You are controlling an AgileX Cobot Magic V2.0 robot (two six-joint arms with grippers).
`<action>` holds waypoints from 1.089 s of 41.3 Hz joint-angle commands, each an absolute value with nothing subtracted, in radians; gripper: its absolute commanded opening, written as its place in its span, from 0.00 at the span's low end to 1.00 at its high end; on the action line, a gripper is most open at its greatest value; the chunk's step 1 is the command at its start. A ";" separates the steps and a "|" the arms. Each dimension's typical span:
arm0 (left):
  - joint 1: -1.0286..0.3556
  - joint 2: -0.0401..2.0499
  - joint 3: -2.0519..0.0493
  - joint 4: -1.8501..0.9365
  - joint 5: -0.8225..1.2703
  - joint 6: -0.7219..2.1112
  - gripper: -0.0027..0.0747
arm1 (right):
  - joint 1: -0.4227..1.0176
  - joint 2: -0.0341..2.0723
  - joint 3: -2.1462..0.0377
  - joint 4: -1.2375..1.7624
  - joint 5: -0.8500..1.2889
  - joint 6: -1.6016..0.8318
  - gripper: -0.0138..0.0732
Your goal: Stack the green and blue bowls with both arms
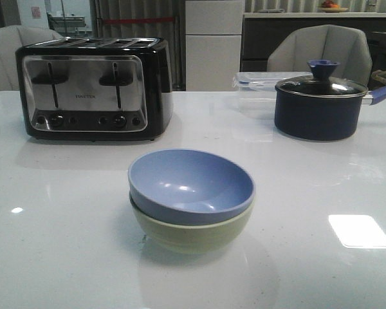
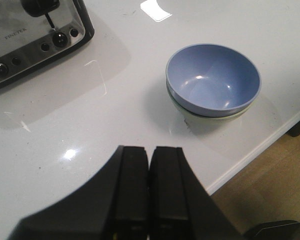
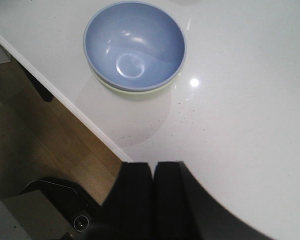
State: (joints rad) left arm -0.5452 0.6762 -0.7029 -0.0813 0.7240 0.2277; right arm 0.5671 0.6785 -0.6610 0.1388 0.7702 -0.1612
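Note:
The blue bowl (image 1: 190, 185) sits nested inside the green bowl (image 1: 193, 233) near the front middle of the white table, tilted slightly. The stack also shows in the left wrist view, the blue bowl (image 2: 212, 80) over a thin rim of the green bowl (image 2: 210, 115), and in the right wrist view, the blue bowl (image 3: 134, 46) over the green bowl (image 3: 132, 91). My left gripper (image 2: 149, 150) is shut and empty, well back from the bowls. My right gripper (image 3: 153, 165) is shut and empty, back near the table's front edge. Neither arm shows in the front view.
A black and chrome toaster (image 1: 93, 87) stands at the back left. A dark navy lidded pot (image 1: 321, 103) and a clear plastic container (image 1: 260, 87) stand at the back right. The table's front edge (image 3: 65, 102) lies close to the bowls, with wooden floor below.

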 commanded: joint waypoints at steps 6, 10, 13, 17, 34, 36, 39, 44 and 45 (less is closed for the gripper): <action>-0.551 0.677 -0.731 -0.090 0.648 0.223 0.15 | 0.561 0.675 -0.689 0.133 0.700 -0.159 0.22; -0.536 0.650 -0.724 -0.091 0.645 0.223 0.15 | 0.561 0.675 -0.689 0.133 0.700 -0.159 0.22; -0.483 0.610 -0.708 -0.081 0.630 0.225 0.15 | 0.561 0.675 -0.689 0.133 0.701 -0.159 0.22; -0.366 0.520 -0.636 -0.081 0.528 0.225 0.15 | 0.561 0.675 -0.689 0.133 0.700 -0.159 0.22; -0.094 0.146 -0.177 -0.143 0.068 0.216 0.15 | 0.561 0.675 -0.689 0.133 0.700 -0.159 0.22; -0.093 0.109 -0.142 -0.130 0.057 0.173 0.15 | 0.561 0.675 -0.689 0.133 0.700 -0.159 0.22; -0.093 0.065 -0.103 -0.065 0.055 0.070 0.15 | 0.561 0.675 -0.689 0.133 0.700 -0.159 0.22; -0.086 0.025 -0.046 -0.019 0.029 0.009 0.15 | 0.561 0.675 -0.689 0.133 0.700 -0.159 0.22; -0.081 0.023 -0.037 -0.019 0.017 0.009 0.15 | 0.561 0.675 -0.689 0.133 0.700 -0.159 0.22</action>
